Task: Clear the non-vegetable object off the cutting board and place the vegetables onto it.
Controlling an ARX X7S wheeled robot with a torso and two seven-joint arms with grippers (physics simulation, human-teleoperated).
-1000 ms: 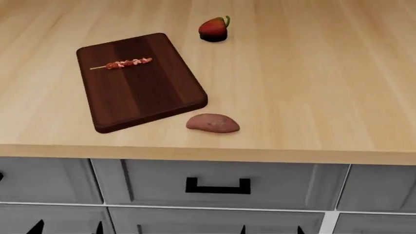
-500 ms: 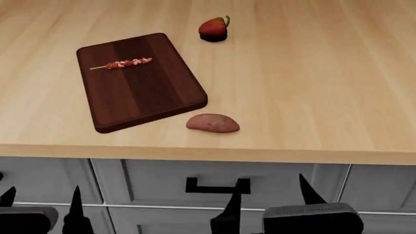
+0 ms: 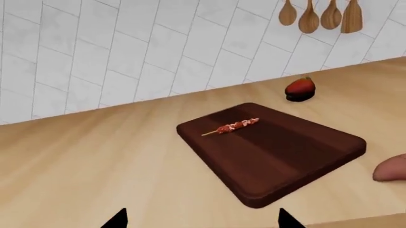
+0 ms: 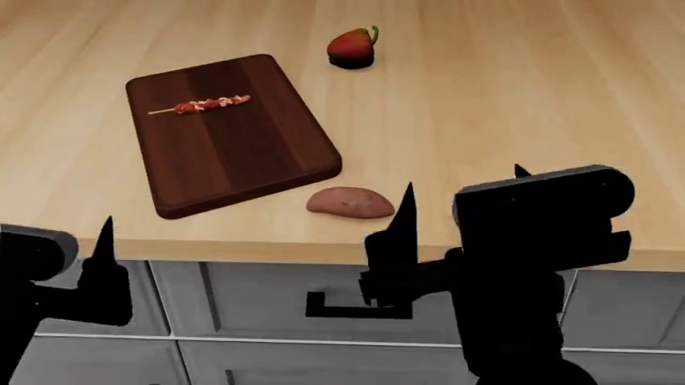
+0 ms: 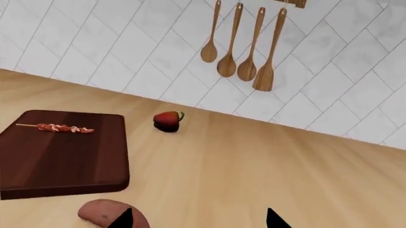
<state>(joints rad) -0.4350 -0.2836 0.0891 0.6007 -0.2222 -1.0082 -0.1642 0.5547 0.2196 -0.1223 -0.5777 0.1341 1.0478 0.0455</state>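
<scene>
The dark reddish-brown cutting board (image 4: 230, 152) lies on the light wood counter at left. A thin orange-red bacon-like strip on a skewer (image 4: 211, 104) lies on its far part. The red bell pepper (image 4: 352, 48) stands beyond the board's far right corner. The pinkish-brown tuber (image 4: 350, 202) lies just off the board's near right corner. My right gripper (image 4: 463, 180) is open and empty at the counter's front edge, right of the tuber. My left gripper (image 4: 54, 231) is open and empty, below the front edge at left. The left wrist view shows the board (image 3: 285, 156), strip (image 3: 236, 126), pepper (image 3: 299, 89) and tuber (image 3: 393, 168).
The counter's front edge (image 4: 246, 250) runs above grey drawers with a black handle (image 4: 321, 309). Wooden spoons (image 5: 244, 47) hang on the white tiled wall behind the counter. In the right wrist view the tuber (image 5: 101, 213) sits by one fingertip, near the board (image 5: 63, 161).
Both grippers have risen from below the drawers to the level of the counter's front edge. The board, strip, pepper and tuber have not moved.
</scene>
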